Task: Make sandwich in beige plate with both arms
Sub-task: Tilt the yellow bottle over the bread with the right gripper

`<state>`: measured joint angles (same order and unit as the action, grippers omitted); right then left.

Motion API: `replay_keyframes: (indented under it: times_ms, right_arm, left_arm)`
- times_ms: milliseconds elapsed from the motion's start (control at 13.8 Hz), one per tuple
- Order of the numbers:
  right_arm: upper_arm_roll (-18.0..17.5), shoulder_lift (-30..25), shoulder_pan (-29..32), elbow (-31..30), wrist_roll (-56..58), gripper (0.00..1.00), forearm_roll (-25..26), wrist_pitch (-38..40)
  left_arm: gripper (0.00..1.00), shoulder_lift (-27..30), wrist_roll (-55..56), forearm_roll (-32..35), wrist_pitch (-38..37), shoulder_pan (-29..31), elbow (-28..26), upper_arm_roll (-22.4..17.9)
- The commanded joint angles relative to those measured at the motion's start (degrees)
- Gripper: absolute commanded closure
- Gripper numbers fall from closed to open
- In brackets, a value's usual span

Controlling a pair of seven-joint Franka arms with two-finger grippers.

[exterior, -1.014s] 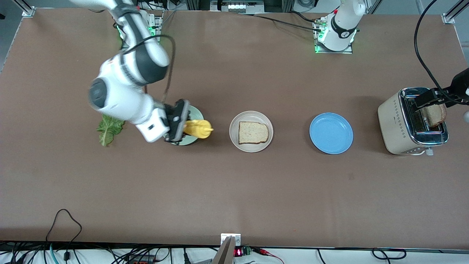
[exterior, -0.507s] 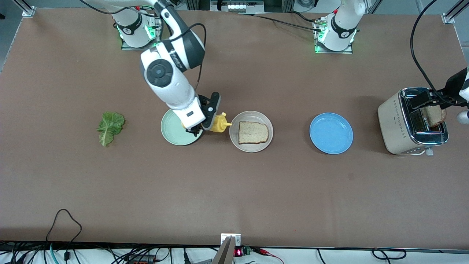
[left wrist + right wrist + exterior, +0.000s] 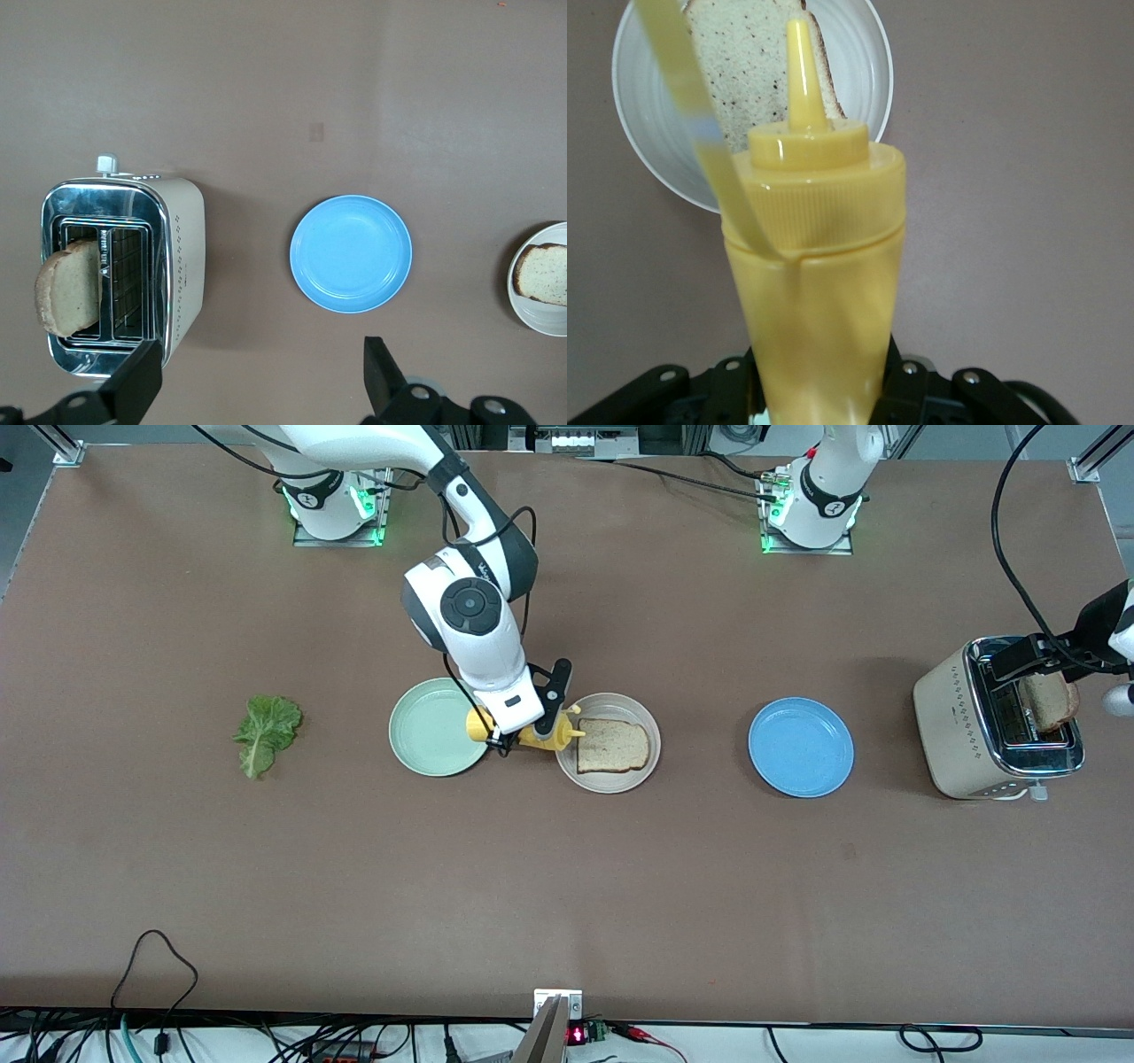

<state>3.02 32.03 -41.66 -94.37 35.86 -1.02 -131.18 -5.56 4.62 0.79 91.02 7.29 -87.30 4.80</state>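
A yellow sauce bottle (image 3: 530, 732) is squeezed in the right pincer (image 3: 524, 735) and tipped so its tip points at the bread slice (image 3: 611, 745) lying in the beige plate (image 3: 608, 708). The left pincer (image 3: 257, 390) is held wide open and empty over the toaster (image 3: 966, 717), ready for the second slice (image 3: 1050, 700) sticking out.

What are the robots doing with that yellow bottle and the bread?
They are making a sandwich. The right gripper holds a yellow squeeze bottle tipped sideways, its nozzle over the bread slice on the beige plate. The left gripper hangs open over the toaster, where another slice sticks up. The lettuce leaf lies untouched toward the right arm's end, and the green plate and blue plate hold nothing.
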Motion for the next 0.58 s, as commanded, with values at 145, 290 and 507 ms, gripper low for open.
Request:
replay_keyframes:
  times_ms: [145, 290, 507]
  right_arm:
    - [0.7, 2.2, -0.7, 2.5, -2.6, 1.0, 1.2, 0.0]
    - [0.6, 2.9, -0.8, 3.7, -3.4, 1.0, 2.3, 0.0]
    - [0.6, 2.8, -1.0, 3.7, -3.9, 1.0, 2.5, 0.0]
  left_arm:
    - [0.0, 3.9, -0.6, -1.7, 3.5, 0.5, -6.4, -0.1]
    - [0.0, 3.9, -1.5, -1.3, 3.5, 0.5, -6.2, -0.1]
    - [0.0, 3.2, -1.3, -1.5, 3.8, 0.5, -4.8, 0.1]
